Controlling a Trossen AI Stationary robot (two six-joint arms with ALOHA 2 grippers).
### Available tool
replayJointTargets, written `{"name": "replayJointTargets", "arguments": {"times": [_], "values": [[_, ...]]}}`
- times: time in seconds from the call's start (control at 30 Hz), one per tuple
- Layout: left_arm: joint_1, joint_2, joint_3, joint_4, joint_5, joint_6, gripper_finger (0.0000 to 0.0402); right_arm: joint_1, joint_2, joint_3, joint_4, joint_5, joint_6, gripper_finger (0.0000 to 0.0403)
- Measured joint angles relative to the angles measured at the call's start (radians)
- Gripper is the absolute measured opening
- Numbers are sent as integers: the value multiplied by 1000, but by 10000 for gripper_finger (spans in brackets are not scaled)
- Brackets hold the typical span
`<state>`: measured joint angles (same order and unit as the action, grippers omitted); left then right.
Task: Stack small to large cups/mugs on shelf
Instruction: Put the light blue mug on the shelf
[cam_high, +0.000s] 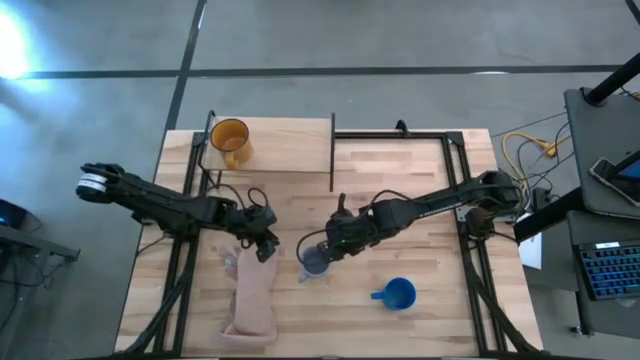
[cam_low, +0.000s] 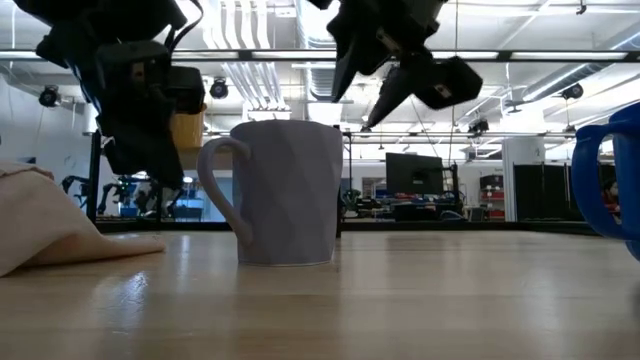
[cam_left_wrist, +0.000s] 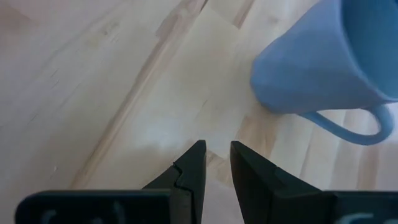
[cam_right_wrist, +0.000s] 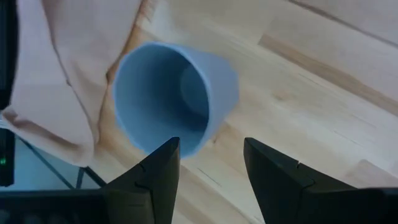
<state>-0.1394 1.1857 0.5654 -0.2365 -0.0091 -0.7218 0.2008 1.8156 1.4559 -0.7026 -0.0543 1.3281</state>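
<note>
The pale grey-blue mug (cam_high: 314, 262) stands upright on its base on the tabletop, its handle (cam_low: 218, 185) toward the table's left. My right gripper (cam_high: 325, 248) hovers open just above its rim (cam_right_wrist: 163, 146), touching nothing. My left gripper (cam_high: 265, 245) is left of the mug, over the tan cloth's far end, its fingers (cam_left_wrist: 216, 158) a narrow gap apart and empty. The yellow-orange mug (cam_high: 230, 140) stands on the shelf board (cam_high: 290, 140) at the far left. The bright blue mug (cam_high: 398, 294) stands near the front right.
The tan cloth (cam_high: 250, 295) lies crumpled at the front left, close to the grey-blue mug. The shelf's black posts (cam_high: 332, 150) rise at its ends. Bare wood (cam_high: 400, 190) lies between the shelf and the mugs.
</note>
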Motion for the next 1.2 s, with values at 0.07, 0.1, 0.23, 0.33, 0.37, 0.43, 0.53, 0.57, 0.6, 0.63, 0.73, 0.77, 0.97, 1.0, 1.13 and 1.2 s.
{"name": "replayJointTargets", "arguments": {"times": [0.07, 0.1, 0.23, 0.33, 0.37, 0.43, 0.53, 0.57, 0.6, 0.63, 0.73, 0.77, 0.97, 1.0, 1.13, 1.2], "values": [[0, 17, -1, 1, 0, 0, 59, -1, 18, 0, 4, -5, 0, 171], [0, 24, -1, 7, 0, 1, 59, -2, 24, 0, 22, -5, 0, 171], [0, 45, 0, 27, 1, 2, 59, -3, 48, 0, 70, -31, 0, 171], [0, 56, 6, 26, 1, 2, 59, -1, 66, 0, 77, -31, -1, 171], [0, 55, 6, 26, 1, 2, 59, -1, 68, 0, 80, -31, 0, 171], [0, 50, 4, 25, 1, 0, 59, -1, 74, 0, 81, -29, -1, 171], [0, 39, -1, 20, 1, 0, 59, 0, 86, 1, 84, -24, -1, 171], [0, 37, -1, 25, 1, 0, 59, 1, 95, 1, 84, -24, -2, 171], [0, 36, 0, 31, 1, 1, 59, 2, 101, 1, 84, -23, -2, 171], [0, 31, -1, 26, 1, 1, 59, 2, 110, 1, 84, -23, -3, 170], [0, 23, -2, 28, 1, 0, 59, 2, 133, 2, 88, -24, -13, 162], [0, 22, -3, 22, 1, 0, 59, 3, 142, 5, 90, -24, -17, 158], [0, 21, -3, 18, 2, -2, 59, 2, 145, 29, 96, 1, -63, 119], [0, 21, -3, 18, 2, -2, 59, 2, 143, 33, 93, 6, -71, 112], [0, 21, -3, 19, 2, -3, 59, 2, 143, 42, 85, 10, -97, 78], [0, 21, -3, 18, 2, -3, 59, 2, 145, 42, 84, 11, -97, 62]]}}
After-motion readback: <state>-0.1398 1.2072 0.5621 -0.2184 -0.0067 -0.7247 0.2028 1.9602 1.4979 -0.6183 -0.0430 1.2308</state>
